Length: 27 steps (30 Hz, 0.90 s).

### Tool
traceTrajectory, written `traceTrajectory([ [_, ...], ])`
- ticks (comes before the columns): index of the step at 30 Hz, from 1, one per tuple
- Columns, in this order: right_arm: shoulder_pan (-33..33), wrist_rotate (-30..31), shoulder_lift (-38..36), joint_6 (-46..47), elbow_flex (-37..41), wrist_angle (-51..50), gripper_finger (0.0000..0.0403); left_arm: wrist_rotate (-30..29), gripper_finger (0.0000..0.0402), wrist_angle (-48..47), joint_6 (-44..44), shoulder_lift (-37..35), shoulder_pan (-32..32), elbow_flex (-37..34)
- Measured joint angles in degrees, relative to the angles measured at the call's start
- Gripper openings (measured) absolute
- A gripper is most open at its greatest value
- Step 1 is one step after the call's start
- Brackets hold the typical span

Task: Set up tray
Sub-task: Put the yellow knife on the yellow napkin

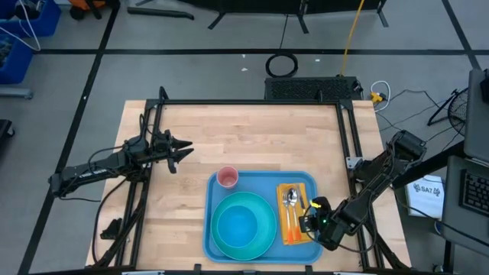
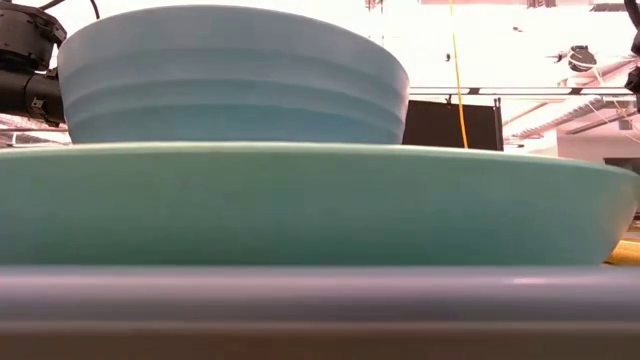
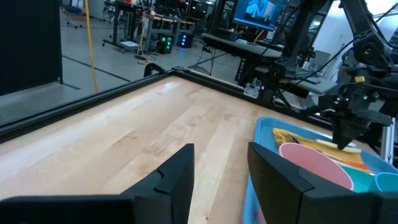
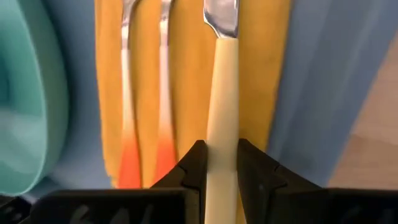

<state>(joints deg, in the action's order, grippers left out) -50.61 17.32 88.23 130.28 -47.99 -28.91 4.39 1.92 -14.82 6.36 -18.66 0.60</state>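
A: Begin with the biggest thing. Where do you find it?

B: You see the wooden table (image 1: 252, 145) in the lower middle of the high view. On its near half, toward the right, lies the light-blue tray (image 1: 263, 182), flat on the wood, its rim a grey-blue band across the bottom of the low view (image 2: 320, 290).

A: What rests in the tray?

B: On its left part you have a teal plate (image 1: 269, 205) with a blue bowl (image 1: 237, 227) standing on it; in the low view the bowl (image 2: 230, 75) rises above the plate (image 2: 300, 205). Along the tray's right side lies a yellow napkin (image 1: 293, 218). A pink cup (image 1: 228, 177) stands at the tray's far left corner, just beyond the plate.

A: And on the napkin?

B: In the right wrist view, two pieces of cutlery with orange handles (image 4: 127, 162) lie side by side on the napkin (image 4: 186, 74). Beside them lies a piece with a cream handle (image 4: 222, 112); its metal end is cut off by the frame, but the start of a blade shows it is a knife.

A: How do the claws stand?

B: Your right gripper (image 1: 312, 221) is low over the napkin, its fingers (image 4: 194, 163) narrowed around the cream handle, touching it on both sides. Your left gripper (image 1: 183, 150) waits above bare wood on the left of the table, well apart from the tray, its fingers (image 3: 180, 171) spread with nothing between them.
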Motion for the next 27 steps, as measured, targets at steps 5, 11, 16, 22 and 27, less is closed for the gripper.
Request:
traceTrajectory([
  [5,0.0,-0.9,0.0,0.2,0.0,-1.0,0.0047,0.0,0.0152,0.0,0.0,0.0,0.0,0.0],
  [11,0.0,-0.9,1.2,0.1,0.0,-1.3,0.0047,0.0,0.0152,0.0,0.0,0.0,0.0,0.0],
  [16,0.0,-0.7,2.7,-0.1,0.0,0.9,0.0047,0.0,0.0152,0.0,0.0,0.0,0.0,0.0],
  [22,0.3,0.4,3.1,-0.1,0.0,3.3,0.0047,0.0,0.0152,0.0,0.0,0.0,0.0,0.0],
  [27,1.2,0.4,3.2,-0.4,0.0,4.5,0.0047,0.0,0.0152,0.0,0.0,0.0,0.0,0.0],
])
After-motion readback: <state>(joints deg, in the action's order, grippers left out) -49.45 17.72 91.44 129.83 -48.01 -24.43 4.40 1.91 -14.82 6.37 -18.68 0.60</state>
